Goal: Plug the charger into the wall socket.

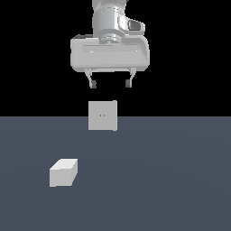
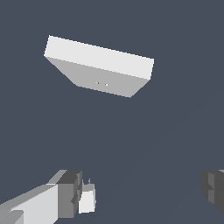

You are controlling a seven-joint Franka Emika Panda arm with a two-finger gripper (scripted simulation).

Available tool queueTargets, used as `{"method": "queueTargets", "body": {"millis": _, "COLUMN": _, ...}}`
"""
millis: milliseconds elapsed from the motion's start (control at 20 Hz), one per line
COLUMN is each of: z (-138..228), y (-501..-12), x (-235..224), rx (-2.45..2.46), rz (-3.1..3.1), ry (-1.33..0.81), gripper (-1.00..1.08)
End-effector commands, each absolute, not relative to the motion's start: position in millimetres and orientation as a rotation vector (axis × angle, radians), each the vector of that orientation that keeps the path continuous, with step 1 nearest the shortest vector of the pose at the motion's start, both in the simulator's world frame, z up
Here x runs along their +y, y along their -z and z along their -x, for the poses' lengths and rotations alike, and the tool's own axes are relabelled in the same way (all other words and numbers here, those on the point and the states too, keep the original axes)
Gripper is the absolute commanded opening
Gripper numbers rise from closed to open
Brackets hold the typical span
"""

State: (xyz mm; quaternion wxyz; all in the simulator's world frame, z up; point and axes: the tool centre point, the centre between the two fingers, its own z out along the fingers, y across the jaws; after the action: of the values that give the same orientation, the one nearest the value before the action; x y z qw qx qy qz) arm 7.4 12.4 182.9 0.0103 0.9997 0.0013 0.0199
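Charger: we see the charger [image 1: 63, 172], a small plain white block, lying on the desk [image 1: 180, 180] toward the exterior view's left, nearer the camera than the socket and untouched. In the wrist view a small white piece [image 2: 86, 200] shows just beside one finger; we judge it to be the same block seen far below, not something in contact.

Wall socket: the wall socket [image 1: 103, 115] stands upright near the middle of the exterior view, a flat white square panel with two tiny yellowish holes at its centre, well apart from the charger.

Claw: the claw [image 1: 110, 84] hangs above the socket, clear of the desk. Its fingers [image 1: 92, 83] are spread wide apart, released, holding nothing and touching nothing.

Stage: we judge the task barely begun, with the pick-up not yet made.

Risk, grasp: the block is turned at an angle to the claw, so we expect that a descent without matching its rotation could nudge or tip it rather than grip it.

Risk, socket: the claw sits directly over the panel, so a straight drop could strike it.

Risk, insertion: the holes are tiny, so we think a skewed grasp could make the block jam against the panel face.
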Motion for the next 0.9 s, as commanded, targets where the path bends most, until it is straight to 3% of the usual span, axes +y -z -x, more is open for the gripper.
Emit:
{"method": "queueTargets", "body": {"millis": 0, "z": -7.4, "y": -182.9, "x": 12.4, "rx": 0.004, "rz": -3.120, "ry": -0.062, "gripper": 1.00}}
{"method": "queueTargets", "body": {"millis": 450, "z": 5.3, "y": -170.7, "x": 19.5, "rx": 0.017, "rz": -3.123, "ry": -0.060, "gripper": 1.00}}
{"method": "queueTargets", "body": {"millis": 850, "z": 41.0, "y": -136.8, "x": 38.9, "rx": 0.054, "rz": -3.128, "ry": -0.053, "gripper": 1.00}}
